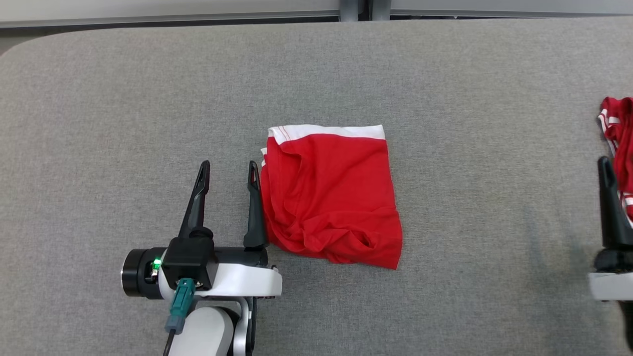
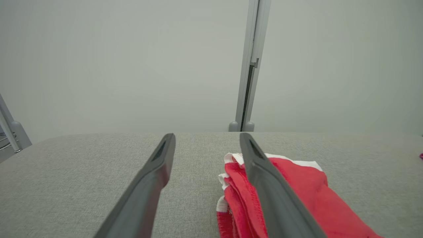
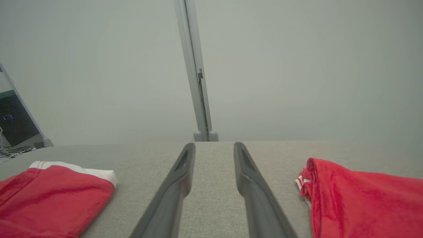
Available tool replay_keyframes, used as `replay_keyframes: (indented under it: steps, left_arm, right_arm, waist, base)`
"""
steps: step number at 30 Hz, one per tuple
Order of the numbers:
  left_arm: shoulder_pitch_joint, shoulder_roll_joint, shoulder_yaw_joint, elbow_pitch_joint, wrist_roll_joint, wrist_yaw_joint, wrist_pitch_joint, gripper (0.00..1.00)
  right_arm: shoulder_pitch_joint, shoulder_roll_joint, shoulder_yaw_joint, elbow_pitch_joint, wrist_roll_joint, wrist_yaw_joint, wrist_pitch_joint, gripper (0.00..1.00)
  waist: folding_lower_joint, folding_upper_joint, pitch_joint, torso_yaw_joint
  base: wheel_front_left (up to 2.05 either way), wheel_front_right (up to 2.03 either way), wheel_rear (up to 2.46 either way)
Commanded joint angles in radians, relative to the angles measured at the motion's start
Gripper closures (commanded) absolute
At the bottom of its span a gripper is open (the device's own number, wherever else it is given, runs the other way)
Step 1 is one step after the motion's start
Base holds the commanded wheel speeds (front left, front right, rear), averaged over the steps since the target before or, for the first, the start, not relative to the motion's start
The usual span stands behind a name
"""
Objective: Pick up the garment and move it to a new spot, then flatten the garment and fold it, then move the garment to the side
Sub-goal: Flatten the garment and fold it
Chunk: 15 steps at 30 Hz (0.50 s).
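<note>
Garment, folded red cloth, lies central on surface: light, limp, prone to unfold. Left end effector stands spread, empty, beside its stacked left edge; pinch all layers there.

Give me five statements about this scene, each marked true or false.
The folded red garment lies on the grey table. True.
The left gripper is shut on it. False: it is open, beside its left edge.
Its white band is on the near edge. False: the far edge.
A second red garment lies at the table's right. True.
The right gripper holds cloth. False: it is open and empty.
</note>
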Motion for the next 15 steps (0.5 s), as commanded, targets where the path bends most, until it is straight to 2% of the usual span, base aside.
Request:
replay_keyframes:
  steps: [1, 4, 11, 15]
  left_arm:
    - [-0.018, 0.004, -0.003, -0.006, -0.006, 0.006, -0.004, 0.00]
    - [-0.031, 0.004, -0.010, -0.015, -0.006, 0.014, -0.004, 0.00]
    - [-0.051, 0.004, -0.037, -0.034, -0.026, 0.037, -0.004, 0.00]
    - [-0.068, 0.004, -0.060, -0.038, -0.040, 0.045, -0.004, 0.00]
  right_arm:
    - [-0.023, 0.014, 0.023, 0.001, -0.003, 0.000, -0.005, 1.00]
    - [-0.066, 0.032, 0.107, -0.008, -0.003, 0.000, -0.005, 1.00]
    - [-0.207, 0.057, 0.505, 0.022, -0.017, 0.000, 0.006, 1.00]
    - [-0.291, 0.079, 0.673, 0.083, -0.005, 0.000, 0.011, 1.00]
  waist:
    - [0.0000, -0.0001, 0.008, 0.007]
    - [0.0000, -0.0001, 0.019, 0.016]
    - [0.0000, -0.0001, 0.040, 0.057]
    - [0.0000, -0.0001, 0.049, 0.089]
  base:
    - [0.00, 0.00, 0.00]
    - [0.00, 0.00, 0.00]
    - [0.00, 0.00, 0.00]
    - [0.00, 0.00, 0.00]
